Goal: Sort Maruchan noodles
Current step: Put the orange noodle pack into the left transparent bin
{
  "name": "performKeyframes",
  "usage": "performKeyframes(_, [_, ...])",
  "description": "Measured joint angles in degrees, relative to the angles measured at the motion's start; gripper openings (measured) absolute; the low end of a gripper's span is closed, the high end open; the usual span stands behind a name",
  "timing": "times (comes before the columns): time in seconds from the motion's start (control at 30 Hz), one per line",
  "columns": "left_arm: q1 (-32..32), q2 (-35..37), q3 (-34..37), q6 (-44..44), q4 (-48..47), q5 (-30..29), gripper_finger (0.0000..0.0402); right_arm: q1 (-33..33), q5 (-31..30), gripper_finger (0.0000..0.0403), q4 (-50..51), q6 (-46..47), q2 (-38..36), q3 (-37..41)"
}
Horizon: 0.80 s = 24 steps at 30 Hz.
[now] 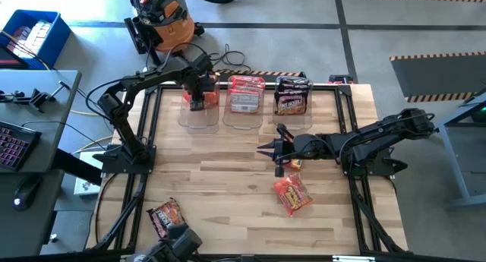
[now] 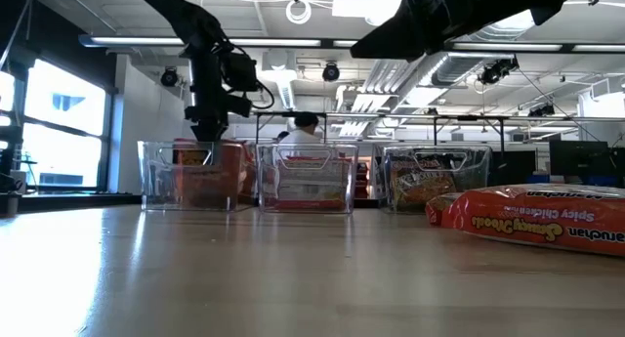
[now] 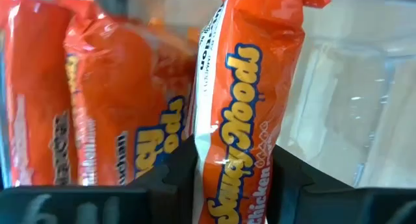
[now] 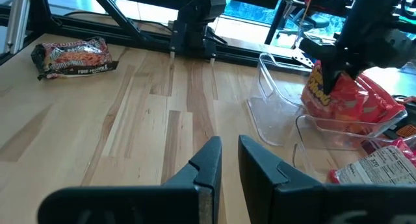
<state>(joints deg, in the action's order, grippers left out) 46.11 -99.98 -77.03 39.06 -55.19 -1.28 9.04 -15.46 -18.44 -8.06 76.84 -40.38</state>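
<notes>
Dark packet: a brown-and-red noodle packet [image 1: 165, 215] lies flat on the bench [image 1: 228, 186] at the lower left of the overhead frame, well apart from everything else on the wood.
Left gripper: the left gripper [image 1: 199, 95] reaches down into the left bin [image 1: 200, 110] at the upper middle of the overhead frame. In the left wrist view an orange packet [image 3: 250, 107] stands upright between its fingers [image 3: 170, 178], which are opening on both sides of it — releasing the packet.
Left bin: clear plastic, already holding more orange packets [image 3: 110, 100], standing on edge just beside the one between the fingers.
Middle bin: the clear middle bin [image 1: 244, 102] holds red-and-white packets [image 1: 246, 89]; it stands just beside the left bin.
Right bin: the clear right bin [image 1: 292, 99] holds dark packets [image 1: 293, 95], at the upper middle-right of the overhead frame.
Right gripper: the right gripper [image 1: 267, 149] hangs above the bench centre, in front of the bins, pointing toward the frame's left. In the right wrist view its fingers [image 4: 209, 160] stand close together with only a narrow gap and nothing between them — closed, empty.
Orange packet on the bench: another orange packet [image 1: 292, 194] lies flat below the right gripper in the overhead frame, right of centre; in the table-level view it shows at the right edge.
Person: someone in white [image 2: 303, 132] shows behind the bins in the table-level view.
</notes>
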Motion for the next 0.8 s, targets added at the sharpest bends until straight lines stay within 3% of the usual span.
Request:
performKeyframes(0.37, [-1.3, 0.0, 0.4, -2.9, -0.3, -8.0, 0.0173, 0.0, 1.6, 0.0035, 0.0, 0.3, 0.0, 0.0])
performKeyframes(0.7, [-5.6, 1.2, 0.4, 1.3, 0.0, -19.4, 0.0169, 0.0, 2.0, 0.0035, 0.0, 0.3, 0.0, 0.0])
performKeyframes(0.8, [-6.4, 3.2, 0.4, 2.0, 0.4, -20.4, 0.0161, 0.0, 2.0, 0.0035, 0.0, 0.3, 0.0, 0.0])
